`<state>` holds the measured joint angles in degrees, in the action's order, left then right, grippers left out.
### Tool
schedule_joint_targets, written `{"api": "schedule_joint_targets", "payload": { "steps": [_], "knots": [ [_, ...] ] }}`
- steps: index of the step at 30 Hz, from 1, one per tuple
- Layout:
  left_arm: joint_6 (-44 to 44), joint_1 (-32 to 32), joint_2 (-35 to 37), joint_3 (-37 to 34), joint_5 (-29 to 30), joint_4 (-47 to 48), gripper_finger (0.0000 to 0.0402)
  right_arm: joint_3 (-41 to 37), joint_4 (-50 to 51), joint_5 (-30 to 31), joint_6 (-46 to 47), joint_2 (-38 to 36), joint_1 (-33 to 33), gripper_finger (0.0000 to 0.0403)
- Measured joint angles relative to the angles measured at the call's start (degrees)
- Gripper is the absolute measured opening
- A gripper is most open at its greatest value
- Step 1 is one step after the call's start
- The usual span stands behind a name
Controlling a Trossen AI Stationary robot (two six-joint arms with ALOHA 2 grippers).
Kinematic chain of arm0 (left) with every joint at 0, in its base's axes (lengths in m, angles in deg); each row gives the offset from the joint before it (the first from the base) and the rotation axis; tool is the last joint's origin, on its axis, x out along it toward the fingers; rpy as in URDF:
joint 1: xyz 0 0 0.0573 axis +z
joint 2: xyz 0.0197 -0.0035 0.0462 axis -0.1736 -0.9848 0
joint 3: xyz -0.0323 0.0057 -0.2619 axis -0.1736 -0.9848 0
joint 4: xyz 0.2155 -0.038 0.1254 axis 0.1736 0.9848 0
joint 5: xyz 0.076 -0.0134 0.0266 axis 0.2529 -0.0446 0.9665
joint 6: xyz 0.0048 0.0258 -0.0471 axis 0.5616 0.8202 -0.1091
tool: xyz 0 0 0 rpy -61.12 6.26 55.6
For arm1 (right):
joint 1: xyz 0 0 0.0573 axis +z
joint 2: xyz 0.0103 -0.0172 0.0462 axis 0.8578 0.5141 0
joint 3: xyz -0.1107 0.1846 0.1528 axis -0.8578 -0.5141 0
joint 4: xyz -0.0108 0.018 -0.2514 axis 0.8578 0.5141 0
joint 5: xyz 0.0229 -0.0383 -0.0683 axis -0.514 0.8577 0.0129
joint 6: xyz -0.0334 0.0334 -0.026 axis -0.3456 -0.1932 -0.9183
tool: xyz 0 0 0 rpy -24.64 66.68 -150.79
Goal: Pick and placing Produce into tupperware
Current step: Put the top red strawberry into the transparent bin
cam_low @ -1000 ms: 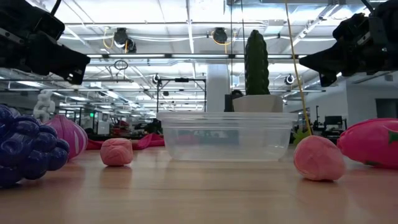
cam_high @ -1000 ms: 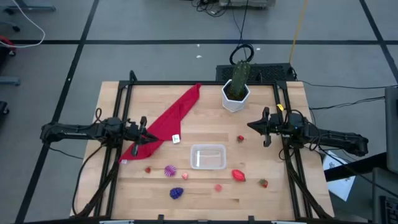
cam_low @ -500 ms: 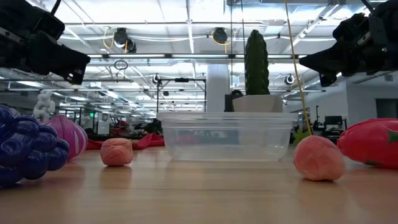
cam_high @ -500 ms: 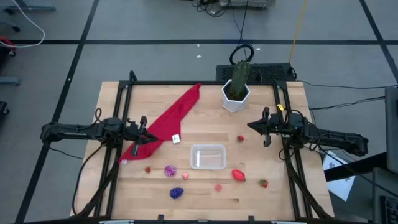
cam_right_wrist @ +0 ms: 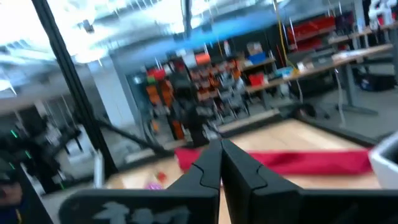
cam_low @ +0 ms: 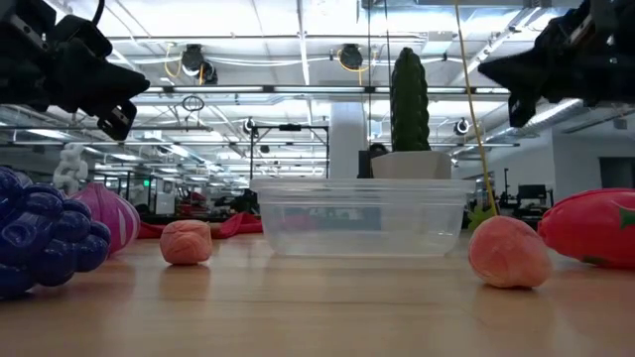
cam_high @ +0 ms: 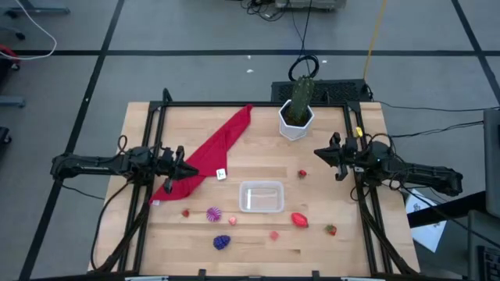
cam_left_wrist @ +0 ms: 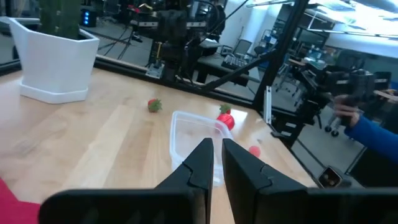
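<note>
The clear tupperware (cam_high: 261, 197) stands on the table's near middle, and the low view shows it (cam_low: 362, 216) too. Tiny produce lies around it: a red piece (cam_high: 299, 220), a strawberry (cam_high: 331, 229), a small red one (cam_high: 302, 174), purple grapes (cam_high: 222, 243), a striped pink piece (cam_high: 213, 214) and pink balls (cam_high: 274, 234). My left gripper (cam_high: 187, 168) hangs shut over the red cloth's near end, left of the container. My right gripper (cam_high: 317, 153) hangs shut above the table, on the container's far right. Both are well above the wood in the low view.
A long red cloth (cam_high: 212, 150) lies slantwise across the table's left half. A white hexagonal pot with a cactus (cam_high: 297, 117) stands at the far edge. Black frame rails run along both sides. A person's blue sleeve (cam_left_wrist: 373, 134) shows beyond the table.
My right gripper has risen, staying shut. My left gripper has tipped slightly in place. The produce and the container lie where they were.
</note>
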<state>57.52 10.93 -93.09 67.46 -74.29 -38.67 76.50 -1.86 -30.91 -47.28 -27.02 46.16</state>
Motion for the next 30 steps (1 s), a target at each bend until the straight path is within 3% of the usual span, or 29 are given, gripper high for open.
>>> {"api": "schedule_joint_targets", "payload": {
  "steps": [13,16,21,25,27,30],
  "knots": [
    [0.0,0.0,0.0,0.0,0.7,-3.1,0.0037,0.0,-7.5,-0.1,4.5,0.0,0.2,0.0],
    [0.2,0.0,0.0,2.0,2.0,-3.1,0.0037,0.0,-12.0,-3.5,6.6,0.0,0.2,0.0],
    [3.6,-0.4,0.0,14.2,1.9,9.4,0.0037,1.3,-25.3,-17.3,9.6,0.0,0.3,0.0],
    [5.9,-2.0,-1.7,28.9,3.6,25.3,0.0037,9.2,-30.5,-24.3,5.0,-0.1,0.3,0.0],
    [6.8,-2.8,-3.4,35.5,5.2,30.1,0.0037,14.8,-26.8,-25.9,2.3,0.0,0.3,0.0],
    [8.0,-3.9,-6.2,43.8,7.5,36.2,0.0037,25.5,-11.1,-27.2,-1.9,0.3,0.3,0.0]
  ]
}}
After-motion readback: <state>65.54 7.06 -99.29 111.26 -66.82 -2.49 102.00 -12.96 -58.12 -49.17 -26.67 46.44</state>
